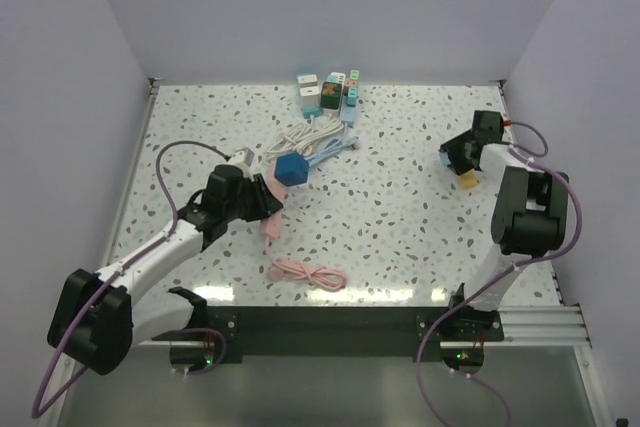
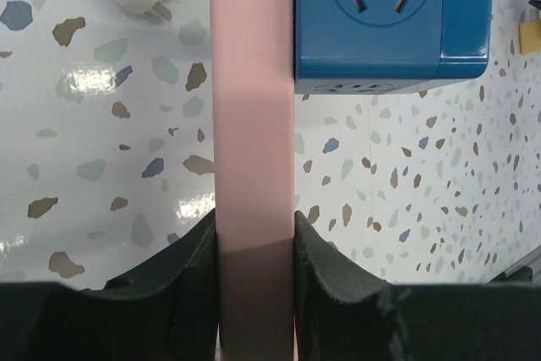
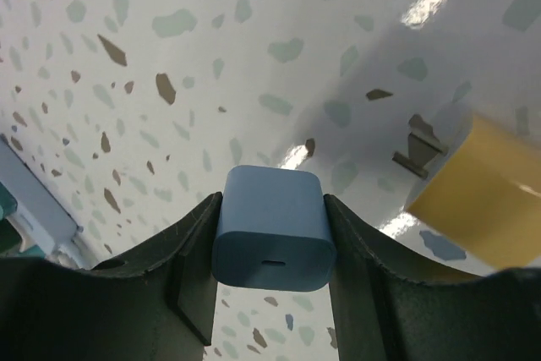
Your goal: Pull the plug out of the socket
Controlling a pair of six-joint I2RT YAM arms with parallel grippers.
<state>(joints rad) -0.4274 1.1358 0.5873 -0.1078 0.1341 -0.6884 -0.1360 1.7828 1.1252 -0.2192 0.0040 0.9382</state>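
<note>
Speckled terrazzo tabletop noted; left gripper is clamped on a pink plug, held just beside the blue socket cube, whose visible face is empty, while right gripper is clenched on a blue charger block near a yellow plug; pull judged largely done, though full separation cannot be confirmed.

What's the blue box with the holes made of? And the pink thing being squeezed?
The blue socket box looks like hard plastic: smooth, slightly shiny, with crisp moulded edges and slots. The pink piece is probably plastic too: flat, matte and even-coloured, though it's too close up to be sure.
</note>
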